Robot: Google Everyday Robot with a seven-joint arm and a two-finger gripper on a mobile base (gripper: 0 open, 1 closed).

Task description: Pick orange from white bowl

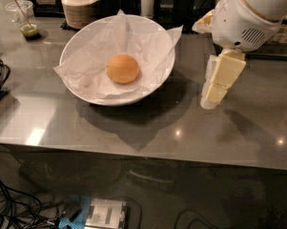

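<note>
Fingers (226, 71) on the gripper (210, 101) hold nothing and are wide open, the farther one showing at the far side of the wrist housing; the tips hang high over the grey table (133, 128) at the right of the frame, well right of the bowl and touching neither it nor the fruit. Above them the white wrist housing (245, 18) fills the upper right corner. The white bowl (128, 100) sits centre-left, wide and shallow, lined with crinkled paper (88, 66) whose corners stick out past the rim; the orange (122, 68) rests near the middle of it, clear of the walls. A stack of beige bowls (79, 6) stands just behind the bowl at the top, and a small cup (25, 22) with green in it sits at the upper left.

I judge the reach has barely begun. To do it well I would keep the gripper above rim height, carry it left until it is over the fruit, and keep the jaws wider than the orange while descending; coming in low from the side risks catching the paper corner at the upper right rim and dragging the bowl. I would close across the fruit's widest part, keeping the tips off the paper; smooth round skin may roll under a pinch set too high.
</note>
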